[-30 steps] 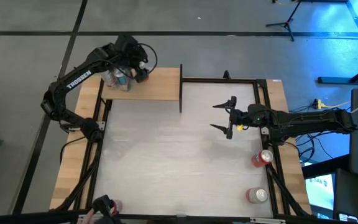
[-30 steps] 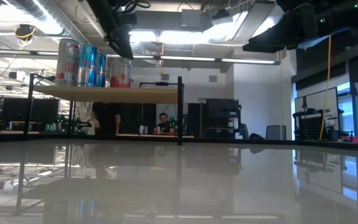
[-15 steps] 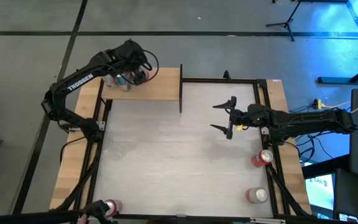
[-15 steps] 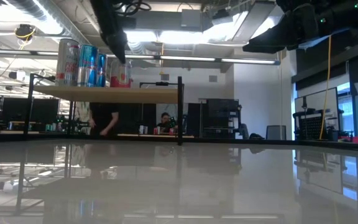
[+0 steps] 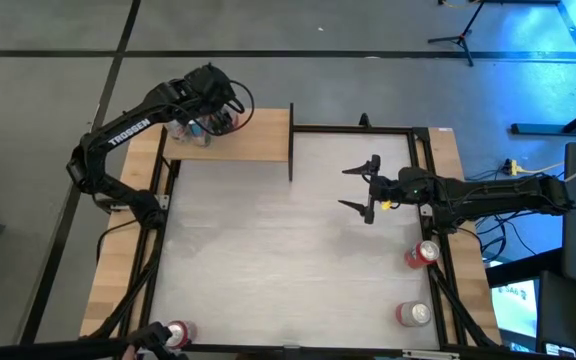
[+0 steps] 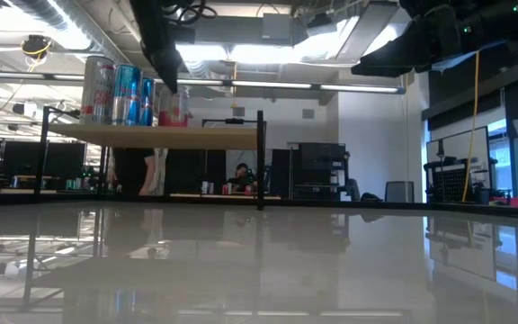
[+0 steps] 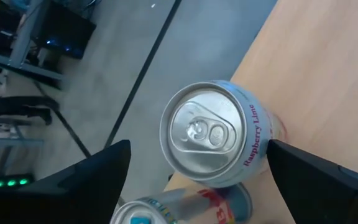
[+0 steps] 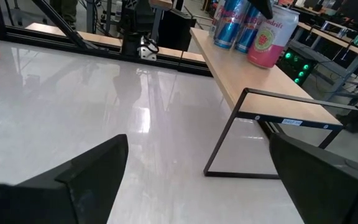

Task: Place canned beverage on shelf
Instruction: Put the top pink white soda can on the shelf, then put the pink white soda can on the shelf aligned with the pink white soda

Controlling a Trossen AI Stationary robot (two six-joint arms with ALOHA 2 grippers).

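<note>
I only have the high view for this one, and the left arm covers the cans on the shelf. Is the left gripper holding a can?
Observer: No. In the left wrist view the pink can stands upright between the open fingers of the left gripper, with a gap on each side.
Operator: How many cans are up there?
Observer: The low view shows four on the shelf: a silver can, two blue cans and the pink one.
Operator: Is the pink can well onto the board?
Observer: The right wrist view shows it close to the shelf's outer edge, next to the blue cans.
</note>
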